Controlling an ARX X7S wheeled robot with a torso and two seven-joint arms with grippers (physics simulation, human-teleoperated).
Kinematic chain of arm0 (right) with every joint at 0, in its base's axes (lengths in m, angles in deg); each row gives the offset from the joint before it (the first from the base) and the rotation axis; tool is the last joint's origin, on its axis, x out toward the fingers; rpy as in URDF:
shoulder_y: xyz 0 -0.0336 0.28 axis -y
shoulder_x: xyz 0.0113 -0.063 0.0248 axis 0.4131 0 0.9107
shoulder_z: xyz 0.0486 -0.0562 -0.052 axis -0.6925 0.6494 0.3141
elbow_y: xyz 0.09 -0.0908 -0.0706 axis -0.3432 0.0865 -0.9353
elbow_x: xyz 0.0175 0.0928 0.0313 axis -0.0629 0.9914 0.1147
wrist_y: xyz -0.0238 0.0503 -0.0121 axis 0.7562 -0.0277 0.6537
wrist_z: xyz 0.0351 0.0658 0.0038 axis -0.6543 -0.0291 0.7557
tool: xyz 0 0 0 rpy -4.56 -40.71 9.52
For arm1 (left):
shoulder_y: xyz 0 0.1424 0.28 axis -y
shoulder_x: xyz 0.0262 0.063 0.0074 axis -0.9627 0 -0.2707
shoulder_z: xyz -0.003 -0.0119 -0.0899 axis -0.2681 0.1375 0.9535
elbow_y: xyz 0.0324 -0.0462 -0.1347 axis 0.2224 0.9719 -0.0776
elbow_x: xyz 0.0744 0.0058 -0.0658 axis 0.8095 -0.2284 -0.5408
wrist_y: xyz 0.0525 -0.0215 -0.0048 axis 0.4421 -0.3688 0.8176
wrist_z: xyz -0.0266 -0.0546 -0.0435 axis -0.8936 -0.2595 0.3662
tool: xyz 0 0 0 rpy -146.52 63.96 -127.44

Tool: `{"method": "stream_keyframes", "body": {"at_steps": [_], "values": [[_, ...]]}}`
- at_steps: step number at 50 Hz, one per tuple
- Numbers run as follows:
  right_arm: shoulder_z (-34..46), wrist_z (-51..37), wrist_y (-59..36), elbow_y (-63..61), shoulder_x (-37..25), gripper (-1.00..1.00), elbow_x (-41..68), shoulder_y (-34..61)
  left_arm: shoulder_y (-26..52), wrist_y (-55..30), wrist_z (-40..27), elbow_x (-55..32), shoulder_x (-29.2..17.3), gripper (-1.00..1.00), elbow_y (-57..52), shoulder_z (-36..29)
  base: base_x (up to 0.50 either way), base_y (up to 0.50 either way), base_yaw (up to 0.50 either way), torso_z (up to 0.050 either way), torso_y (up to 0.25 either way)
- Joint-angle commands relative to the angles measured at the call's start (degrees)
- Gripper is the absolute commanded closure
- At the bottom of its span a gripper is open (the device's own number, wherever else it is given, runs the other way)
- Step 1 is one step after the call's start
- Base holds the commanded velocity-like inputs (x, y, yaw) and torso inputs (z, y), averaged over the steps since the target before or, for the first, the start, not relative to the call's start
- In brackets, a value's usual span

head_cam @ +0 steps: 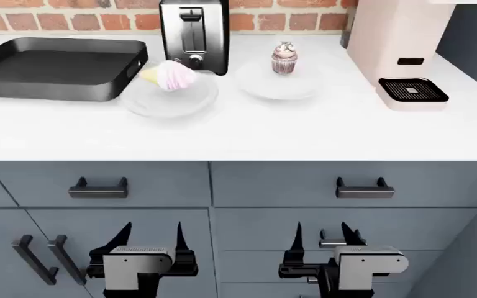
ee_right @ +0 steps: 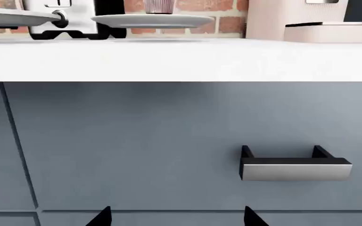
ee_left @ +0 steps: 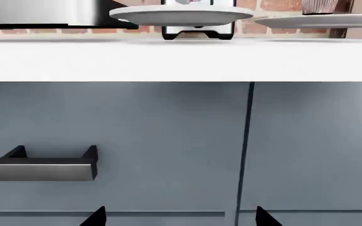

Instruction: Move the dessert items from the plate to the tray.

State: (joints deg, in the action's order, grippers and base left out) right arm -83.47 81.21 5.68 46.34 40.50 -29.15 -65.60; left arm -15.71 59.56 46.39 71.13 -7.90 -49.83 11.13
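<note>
In the head view the black tray (head_cam: pixel 56 93) lies at the counter's back left. A pink-and-white ice cream cone (head_cam: pixel 171 76) lies on a white plate (head_cam: pixel 169 102) just right of it. The chocolate cupcake (head_cam: pixel 284 59) stands upright on a second white plate (head_cam: pixel 278 88) further right. My left gripper (head_cam: pixel 149 239) and right gripper (head_cam: pixel 322 236) hang open and empty below the counter edge, facing the drawer fronts. The left wrist view looks up at the ice cream's plate (ee_left: pixel 181 16), with the left gripper (ee_left: pixel 179 219) low. The right wrist view catches the cupcake's liner (ee_right: pixel 160 5), with the right gripper (ee_right: pixel 176 217) low.
A silver-and-black toaster (head_cam: pixel 194 34) stands behind and between the two plates. A beige coffee machine (head_cam: pixel 396 49) fills the counter's right end. Grey drawers with dark bar handles (head_cam: pixel 97 188) (head_cam: pixel 364 188) face the grippers; a brick wall backs the counter.
</note>
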Motion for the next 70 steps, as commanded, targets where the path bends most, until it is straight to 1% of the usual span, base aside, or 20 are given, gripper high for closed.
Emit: {"method": "stream_keyframes", "body": {"at_steps": [1,20,22,24,27,29,30,31,33,35,36,37,39,42,49,53,59,63,66,70], "values": [[1.2,-1.2,-0.2,-0.1,-0.9,-1.0,0.8,0.1,0.0,-0.1,-1.0,-0.9,-0.9,-1.0,0.0,-1.0,0.0,0.0,0.0,0.0,0.0],[3.6,-3.3,1.8,2.8,-3.4,-1.0,4.5,0.5,0.2,-3.1,-3.5,-3.6,-3.7,-1.0,-1.0,-4.2,0.0,0.0,0.0,0.0,0.0],[3.8,-2.8,-0.2,1.5,-3.9,-1.0,5.4,0.7,0.2,-3.7,-3.2,-4.0,-4.0,-1.0,-1.1,-4.6,0.0,0.0,0.0,0.0,0.0],[3.7,-3.1,-6.0,-4.3,-5.4,-1.0,5.5,1.2,0.2,-3.3,-3.2,-4.3,-4.2,-1.0,-1.0,-4.8,0.0,0.0,0.0,0.0,0.0],[2.2,-3.3,-20.0,-17.6,-9.4,-1.0,6.2,4.7,0.2,-0.5,-3.3,-6.0,-3.6,-1.0,-0.1,-4.1,0.0,0.0,0.0,0.0,0.0],[1.1,-2.9,-29.6,-24.9,-12.3,-1.0,6.9,8.7,4.2,-17.7,-4.7,-13.3,-7.3,-1.0,-17.3,-0.6,0.0,0.0,0.0,0.0,0.0],[0.8,-2.6,-33.8,-27.7,-13.6,-1.0,7.3,10.9,6.4,-26.3,-5.6,-15.8,-8.0,-1.0,-25.5,1.0,0.0,0.0,0.0,0.0,0.0],[0.3,-2.4,-38.6,-30.3,-14.9,-1.0,7.7,13.5,8.5,-32.8,-6.5,-17.6,-8.4,-1.0,-28.3,2.3,0.0,0.0,0.0,0.0,0.0],[-0.6,-1.8,-46.6,-34.3,-17.0,-1.0,8.8,18.5,11.4,-37.1,-7.5,-19.9,-8.9,-1.0,-30.9,4.1,0.0,0.0,0.0,0.0,0.0],[-0.6,-1.0,-53.3,-36.7,-18.7,-1.0,9.7,23.6,28.3,-54.3,-13.4,-24.1,-8.1,-1.0,-34.6,4.9,0.0,0.0,0.0,0.0,0.0],[-0.5,-0.7,-56.1,-37.4,-19.4,-1.0,10.2,25.9,34.2,-61.7,-15.4,-25.7,-7.4,-1.0,-35.0,5.7,0.0,0.0,0.0,0.0,0.0],[-0.3,-0.3,-58.6,-37.9,-20.0,-1.0,10.6,28.2,39.2,-66.2,-16.9,-26.8,-6.5,-1.0,-34.6,6.5,0.0,0.0,0.0,0.0,0.0],[0.3,0.3,-61.9,-38.4,-20.9,-1.0,11.1,31.6,46.0,-71.3,-18.7,-27.9,-5.3,-1.0,-33.2,7.4,0.0,0.0,0.0,0.0,0.0],[0.8,1.1,-65.7,-38.7,-22.2,-1.0,11.7,35.7,52.1,-72.5,-19.5,-28.1,-4.4,-1.0,-29.7,7.2,0.0,0.0,0.0,0.0,0.0],[2.4,3.2,-73.2,-37.7,-24.7,-1.0,13.3,45.0,60.4,-68.6,-19.7,-27.0,-3.9,-1.0,-22.3,6.1,0.0,0.0,0.0,0.0,0.0],[4.4,5.2,-77.7,-35.6,-26.5,-1.0,14.4,52.8,65.8,-65.8,-19.4,-26.4,-3.9,-1.0,-17.4,5.5,0.0,0.0,0.0,0.0,0.0],[9.3,8.8,-81.5,-28.3,-29.2,-1.0,15.6,65.6,74.4,-58.6,-18.3,-24.1,-4.1,-1.0,-5.2,4.4,0.0,0.0,0.0,0.0,0.0],[13.2,11.4,-81.2,-22.1,-29.9,-1.0,16.1,72.8,77.3,-55.1,-17.4,-23.2,-4.4,-1.0,-0.2,3.4,0.0,0.0,0.0,0.0,0.0],[15.6,13.2,-80.5,-18.6,-30.2,-1.0,16.4,76.9,77.0,-52.3,-16.1,-22.7,-4.9,-1.0,1.9,2.5,0.0,0.0,0.0,0.0,0.0],[17.9,16.6,-79.8,-15.4,-30.1,-1.0,17.9,80.1,77.4,-49.0,-11.2,-22.4,-6.8,-1.0,5.2,-0.8,0.0,0.0,0.0,0.0,0.0]]}}
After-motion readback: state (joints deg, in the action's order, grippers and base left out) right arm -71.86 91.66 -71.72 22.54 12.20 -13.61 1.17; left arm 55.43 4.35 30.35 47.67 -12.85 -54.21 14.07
